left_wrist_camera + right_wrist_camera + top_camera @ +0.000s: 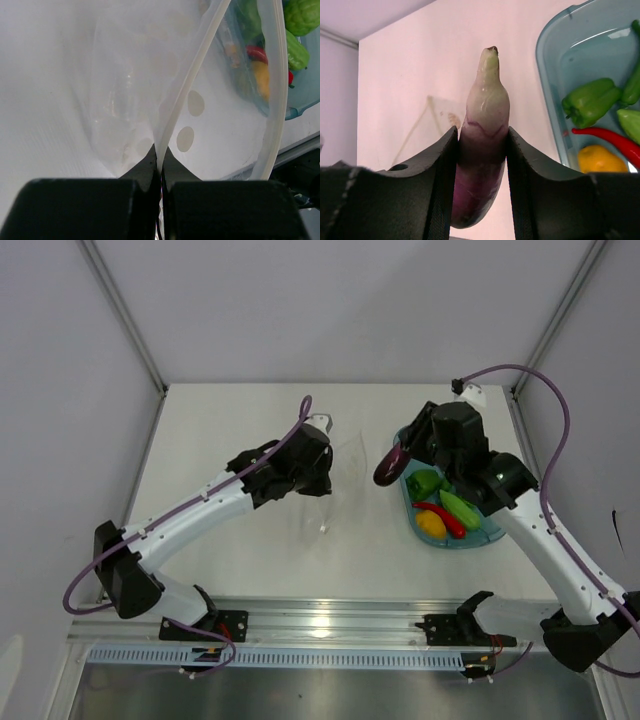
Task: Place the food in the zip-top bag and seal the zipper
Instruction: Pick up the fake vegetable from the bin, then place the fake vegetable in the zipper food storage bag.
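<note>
**While left claw [160, 167] pinches zip-top bag [130, 90], right claw [482, 142] holds purple and white piece [487, 100]**

Left claw clenched on the bag edge at the zipper [197, 65], mouth open. Piece clamped in the right claw, pale tip poking out, just left of the teal tray [490, 537]; other food [440, 505] lies in the tray. Both arms reach far from the near edge, wrists turned inward.
</note>
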Action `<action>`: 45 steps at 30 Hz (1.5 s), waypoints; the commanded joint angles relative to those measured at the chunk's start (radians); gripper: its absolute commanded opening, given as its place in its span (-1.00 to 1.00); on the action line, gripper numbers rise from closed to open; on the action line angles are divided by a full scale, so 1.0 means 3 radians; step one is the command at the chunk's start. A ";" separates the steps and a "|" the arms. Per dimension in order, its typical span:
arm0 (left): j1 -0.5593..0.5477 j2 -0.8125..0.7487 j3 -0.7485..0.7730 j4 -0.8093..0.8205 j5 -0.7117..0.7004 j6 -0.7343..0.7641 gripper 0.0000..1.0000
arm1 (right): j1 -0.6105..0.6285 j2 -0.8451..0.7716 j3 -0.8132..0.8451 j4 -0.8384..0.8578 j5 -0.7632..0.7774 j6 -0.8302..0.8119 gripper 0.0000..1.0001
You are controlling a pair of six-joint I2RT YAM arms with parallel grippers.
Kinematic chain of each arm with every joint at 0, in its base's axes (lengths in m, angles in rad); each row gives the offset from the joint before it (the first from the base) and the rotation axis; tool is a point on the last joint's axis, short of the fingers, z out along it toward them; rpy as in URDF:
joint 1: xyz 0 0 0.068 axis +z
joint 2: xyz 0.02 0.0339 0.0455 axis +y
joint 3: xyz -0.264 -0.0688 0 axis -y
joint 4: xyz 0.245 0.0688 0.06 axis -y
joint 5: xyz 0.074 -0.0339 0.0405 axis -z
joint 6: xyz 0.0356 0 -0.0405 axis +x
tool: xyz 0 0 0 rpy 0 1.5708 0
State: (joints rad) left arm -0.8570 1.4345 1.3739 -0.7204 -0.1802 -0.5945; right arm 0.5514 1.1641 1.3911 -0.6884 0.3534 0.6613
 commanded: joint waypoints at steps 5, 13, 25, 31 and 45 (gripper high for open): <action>0.0003 0.0071 0.0166 -0.0063 -0.0043 -0.0038 -0.99 | 0.0708 0.0190 0.0374 -0.0206 0.0785 0.0184 -0.97; 0.0003 0.0050 0.0176 -0.0084 -0.0043 -0.0079 -0.99 | 0.0964 0.0507 0.0538 -0.0134 0.1031 0.0265 -0.97; 0.0003 0.0030 0.0150 -0.0084 -0.0038 -0.0130 -0.99 | 0.1035 0.0947 0.0538 -0.0144 0.0883 0.0419 -0.93; 0.0003 0.0004 0.0160 -0.0068 -0.0079 -0.0120 -0.99 | 0.1087 0.0911 0.0451 -0.0323 0.0438 0.0470 -0.69; 0.0003 -0.0093 0.0058 0.0019 -0.0033 -0.0125 -0.99 | 0.1224 0.0809 0.0282 -0.0375 0.0130 0.0445 -0.67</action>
State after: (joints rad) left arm -0.8570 1.4487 1.3834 -0.7429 -0.1822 -0.6209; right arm 0.8768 1.4536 1.4837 -0.8047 0.3603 0.7906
